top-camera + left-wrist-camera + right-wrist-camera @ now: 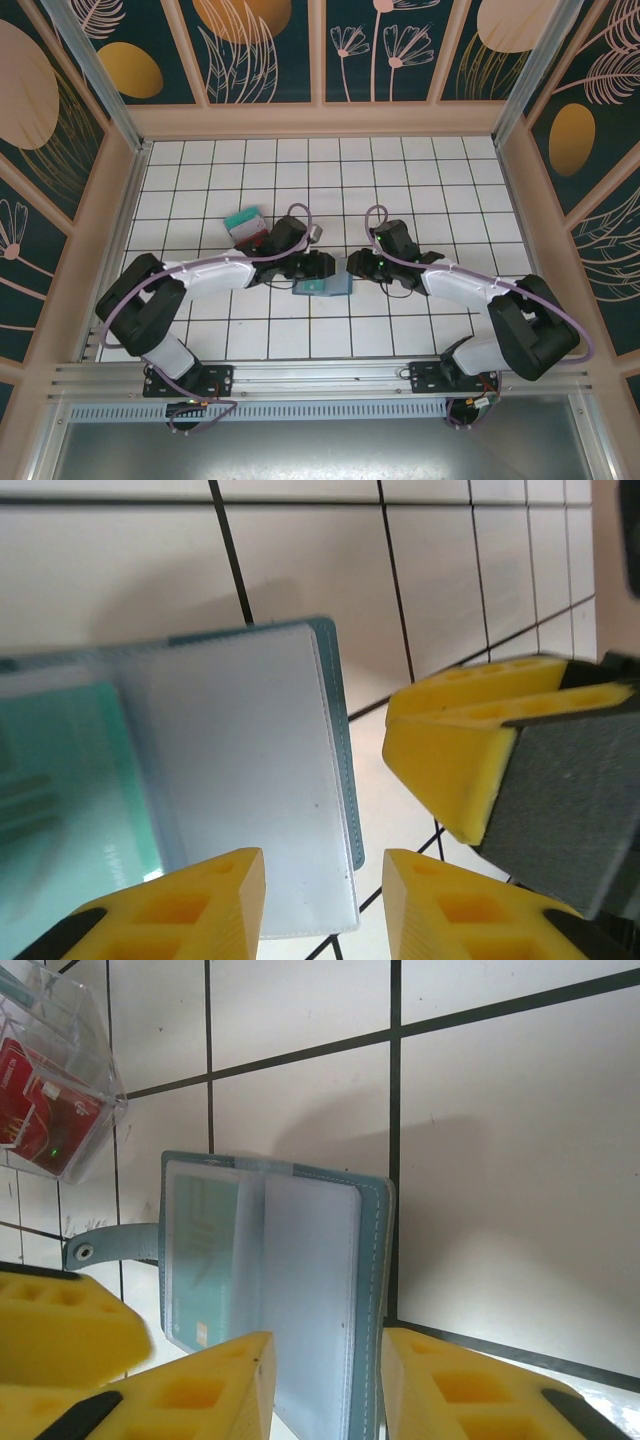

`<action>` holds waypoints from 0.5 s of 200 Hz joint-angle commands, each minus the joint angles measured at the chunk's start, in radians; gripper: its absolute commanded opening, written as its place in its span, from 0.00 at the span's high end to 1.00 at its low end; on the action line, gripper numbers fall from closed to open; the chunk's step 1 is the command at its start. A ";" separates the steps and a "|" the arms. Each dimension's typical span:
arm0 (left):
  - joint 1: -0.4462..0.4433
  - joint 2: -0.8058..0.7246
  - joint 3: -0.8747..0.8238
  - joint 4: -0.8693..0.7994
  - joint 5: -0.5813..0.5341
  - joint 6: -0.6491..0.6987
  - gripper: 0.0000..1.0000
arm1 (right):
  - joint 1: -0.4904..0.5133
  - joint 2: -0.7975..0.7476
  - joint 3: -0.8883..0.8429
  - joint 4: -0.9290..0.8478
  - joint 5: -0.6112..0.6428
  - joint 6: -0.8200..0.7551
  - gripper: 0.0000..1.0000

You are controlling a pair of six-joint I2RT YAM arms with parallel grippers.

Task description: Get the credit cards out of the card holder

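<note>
White-tiled tabletop point(400, 180) bears the open card holder point(300, 1290), a teal credit card point(205, 1260) in one pocket. Left gripper point(325, 900) and right gripper point(328, 1380) hang released over it; one should pin the bare panel, the other pinch the card's edge.

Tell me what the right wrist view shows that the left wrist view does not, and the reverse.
Right wrist view, not left: a clear plastic box holding red cards, and the snap strap of the card holder. Left wrist view, not right: the right tool from the side, yellow fingers on a grey body. Both: the open card holder lying on the white tiled table, a teal-green card in one pocket, and the camera's own yellow fingertips at the bottom edge.
</note>
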 commanded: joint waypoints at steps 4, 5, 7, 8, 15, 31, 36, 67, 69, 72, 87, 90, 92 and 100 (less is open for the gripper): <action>0.066 -0.071 -0.034 -0.055 -0.020 0.045 0.63 | -0.006 -0.022 0.041 0.008 -0.028 0.021 0.65; 0.068 -0.073 -0.035 -0.056 -0.020 0.046 0.63 | -0.006 -0.022 0.041 0.008 -0.029 0.021 0.65; 0.070 -0.075 -0.038 -0.059 -0.021 0.047 0.63 | -0.005 -0.022 0.042 0.008 -0.030 0.021 0.65; 0.071 -0.077 -0.039 -0.061 -0.022 0.048 0.63 | -0.005 -0.023 0.043 0.008 -0.031 0.020 0.65; 0.082 -0.090 -0.046 -0.072 -0.027 0.058 0.63 | -0.004 -0.023 0.049 0.007 -0.033 0.022 0.65; 0.101 -0.113 -0.065 -0.096 -0.051 0.078 0.66 | 0.002 -0.022 0.063 0.008 -0.044 0.022 0.65; 0.105 -0.117 -0.071 -0.099 -0.057 0.082 0.68 | 0.007 -0.020 0.068 0.010 -0.047 0.023 0.68; 0.111 -0.095 -0.093 -0.115 -0.077 0.108 0.84 | 0.035 0.011 0.095 0.041 -0.079 0.041 0.78; 0.111 -0.093 -0.095 -0.114 -0.077 0.108 0.86 | 0.037 0.014 0.094 0.044 -0.083 0.043 0.79; 0.111 -0.088 -0.098 -0.111 -0.077 0.108 0.87 | 0.040 0.020 0.096 0.050 -0.088 0.046 0.79; 0.111 -0.068 -0.113 -0.094 -0.069 0.104 0.88 | 0.051 0.055 0.100 0.079 -0.113 0.065 0.85; 0.111 -0.065 -0.116 -0.090 -0.068 0.102 0.88 | 0.052 0.061 0.100 0.084 -0.118 0.068 0.86; 0.111 -0.062 -0.117 -0.088 -0.068 0.102 0.88 | 0.054 0.066 0.100 0.088 -0.120 0.069 0.87; 0.110 -0.054 -0.124 -0.082 -0.068 0.100 0.88 | 0.059 0.084 0.099 0.106 -0.134 0.081 0.88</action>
